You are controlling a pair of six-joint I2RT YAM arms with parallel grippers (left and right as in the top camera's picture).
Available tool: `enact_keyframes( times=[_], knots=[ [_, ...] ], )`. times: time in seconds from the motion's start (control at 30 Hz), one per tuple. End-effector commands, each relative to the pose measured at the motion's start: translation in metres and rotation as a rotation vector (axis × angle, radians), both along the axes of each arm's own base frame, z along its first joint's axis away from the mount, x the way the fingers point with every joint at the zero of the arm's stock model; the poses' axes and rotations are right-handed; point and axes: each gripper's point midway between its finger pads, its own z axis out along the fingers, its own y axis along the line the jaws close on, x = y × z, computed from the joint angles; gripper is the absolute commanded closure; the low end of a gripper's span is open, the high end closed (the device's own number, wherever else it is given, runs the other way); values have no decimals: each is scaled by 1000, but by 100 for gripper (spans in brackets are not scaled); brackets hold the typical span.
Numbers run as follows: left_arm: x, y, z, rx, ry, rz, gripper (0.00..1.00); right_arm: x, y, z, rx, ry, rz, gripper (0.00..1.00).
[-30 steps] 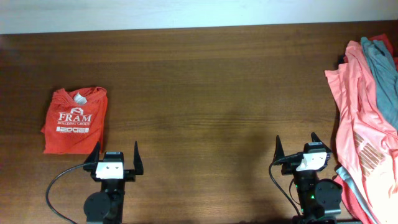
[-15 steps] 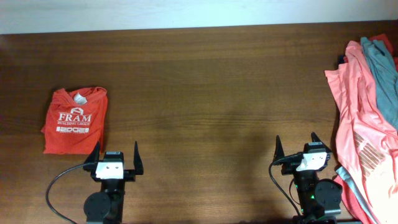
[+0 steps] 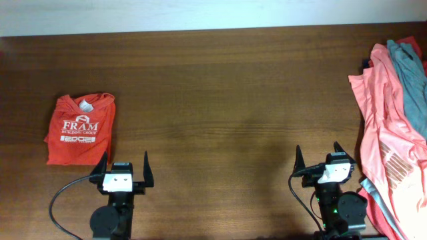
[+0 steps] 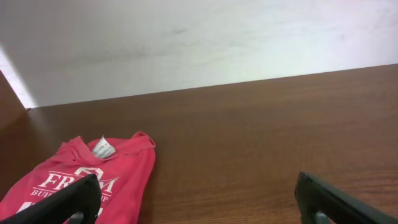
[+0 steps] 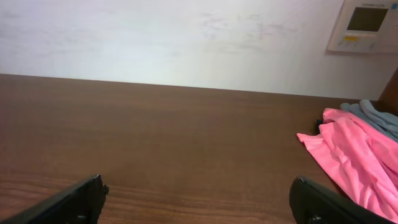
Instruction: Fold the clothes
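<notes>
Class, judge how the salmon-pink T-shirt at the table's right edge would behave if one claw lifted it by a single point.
Probably floppy: the salmon-pink T-shirt lies in soft folds, so it would likely drape from the grip. Thin cloth suggests it is light. It lies against a grey-blue shirt, so lifting may drag that along.
</notes>
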Motion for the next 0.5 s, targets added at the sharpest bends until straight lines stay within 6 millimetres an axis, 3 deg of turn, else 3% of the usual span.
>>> enact_keyframes(
  times=[0.0, 0.3, 0.47],
  knots=[
    [0, -2, -2, 12, 0, -12, 1, 0, -1, -3, 2, 2, -5, 2],
    [0, -6, -3, 9, 2, -39, 1, 0, -1, -3, 8, 2, -6, 1],
    [0, -10, 1, -234, -9, -40, 1, -1, -2, 0, 44, 6, -12, 2]
  ],
)
